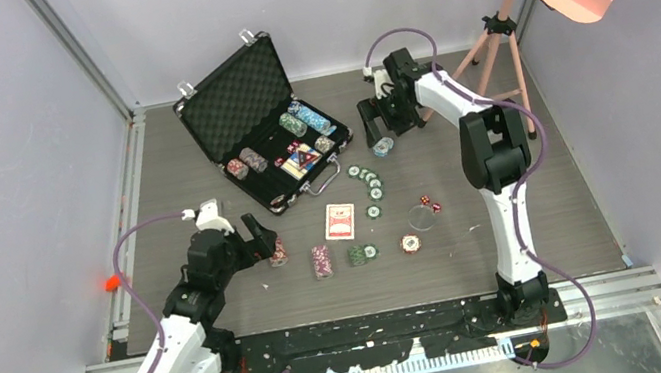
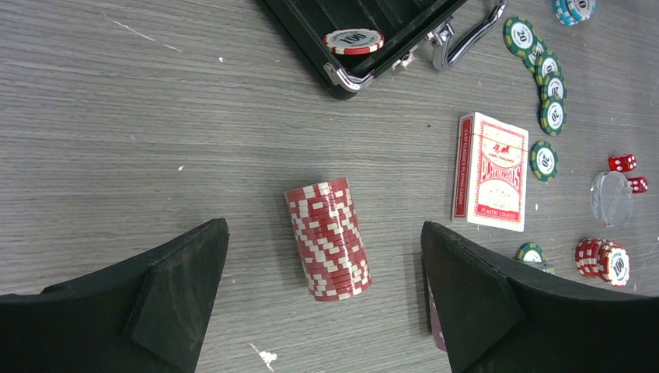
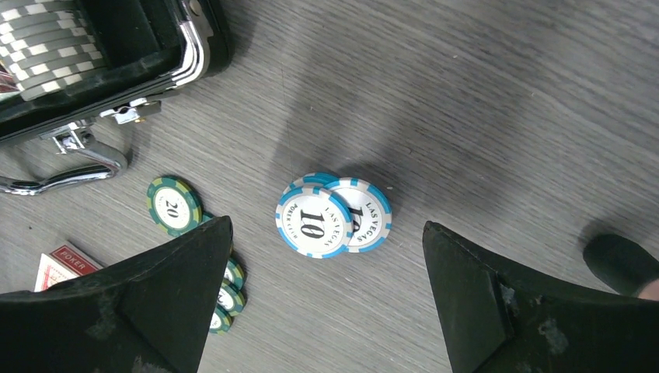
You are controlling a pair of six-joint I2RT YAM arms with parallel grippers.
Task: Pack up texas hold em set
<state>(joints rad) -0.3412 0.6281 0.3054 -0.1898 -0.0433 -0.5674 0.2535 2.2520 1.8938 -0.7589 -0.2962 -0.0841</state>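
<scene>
**Top view.** The open black briefcase [image 1: 235,96] lies at upper centre of the desk [image 1: 534,213], with rows of chips in its tray. Green chips [image 1: 370,185], a red-backed card deck [image 1: 339,221] and red dice [image 1: 429,202] lie at centre. The left hand [image 1: 263,243] is at lower left, and the right hand [image 1: 389,126] is just right of the case.

**Left wrist view.** The left hand's jaws stand wide apart on either side of a red chip stack [image 2: 328,239], which lies on its side untouched.

**Right wrist view.** The right hand is likewise spread, with blue-edged chips [image 3: 332,215] on the desk between its fingers.

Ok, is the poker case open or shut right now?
Open: the briefcase lid stands raised, with chips showing inside.
</scene>
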